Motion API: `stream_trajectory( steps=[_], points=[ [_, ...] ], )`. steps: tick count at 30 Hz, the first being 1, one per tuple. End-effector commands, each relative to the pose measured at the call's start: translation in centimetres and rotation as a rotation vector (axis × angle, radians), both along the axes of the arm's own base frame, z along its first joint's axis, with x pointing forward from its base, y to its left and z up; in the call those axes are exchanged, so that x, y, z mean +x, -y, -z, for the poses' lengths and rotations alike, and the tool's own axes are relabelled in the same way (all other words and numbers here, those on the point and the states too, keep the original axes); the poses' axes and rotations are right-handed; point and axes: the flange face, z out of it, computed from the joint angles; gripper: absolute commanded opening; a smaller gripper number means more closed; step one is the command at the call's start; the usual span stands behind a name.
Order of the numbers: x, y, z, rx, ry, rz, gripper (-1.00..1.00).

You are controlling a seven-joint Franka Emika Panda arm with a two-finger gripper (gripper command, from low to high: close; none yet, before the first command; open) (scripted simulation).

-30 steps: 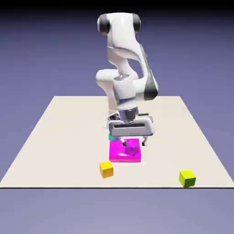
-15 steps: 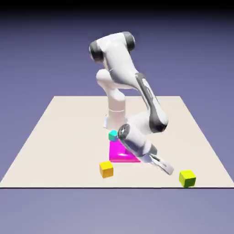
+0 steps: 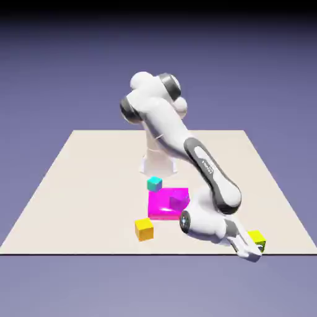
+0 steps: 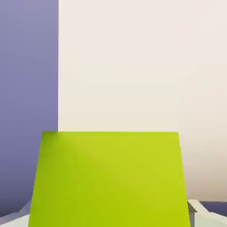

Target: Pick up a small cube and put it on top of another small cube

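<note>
There were four small cubes: one yellow-green cube, one orange-yellow cube, one teal cube, one purple cube; also one magenta block.

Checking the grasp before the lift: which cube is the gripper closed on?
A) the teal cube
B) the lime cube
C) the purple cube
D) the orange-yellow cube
B: the hand view shows the lime cube filling the space between the fingertips of the gripper, at the table's near edge.

I have swung the arm from above the magenta block down toward the exterior view's right, to the bench's near edge. My hand, spread wide a second ago, has now clamped on the lime cube, which fills the hand view.
</note>
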Motion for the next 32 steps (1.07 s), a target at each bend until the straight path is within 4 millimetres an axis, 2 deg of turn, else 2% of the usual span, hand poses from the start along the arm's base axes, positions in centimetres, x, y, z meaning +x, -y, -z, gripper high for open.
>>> stream_trajectory(
  steps=[1,2,8,16,18,22,23,25,28,29,30,31,32],
  points=[
    [-0.2,-0.1,-0.8,-0.020,0.019,-0.032,-1.00],
    [-0.6,0.2,-1.2,-0.048,0.046,-0.075,-1.00],
    [-3.0,6.7,-4.2,-0.201,0.151,-0.292,-1.00],
    [-7.9,17.5,-9.7,-0.309,0.158,-0.456,-1.00],
    [-9.9,20.0,-10.7,-0.280,0.123,-0.441,-1.00],
    [-13.4,23.4,-11.3,-0.089,0.018,-0.274,-1.00],
    [-14.2,24.1,-11.5,-0.038,0.002,-0.230,-1.00],
    [-14.0,24.9,-11.6,-0.002,-0.001,-0.181,-1.00],
    [-15.8,20.8,-7.4,-0.002,-0.001,-0.181,-1.00],
    [-15.8,20.8,-7.4,-0.002,-0.001,-0.181,-1.00],
    [-15.8,20.8,-7.4,-0.002,-0.001,-0.181,1.00],
    [-15.8,20.8,-7.4,-0.002,-0.001,-0.181,1.00],
    [-15.1,22.1,-8.8,0.000,0.000,-0.181,1.00]
  ],
)
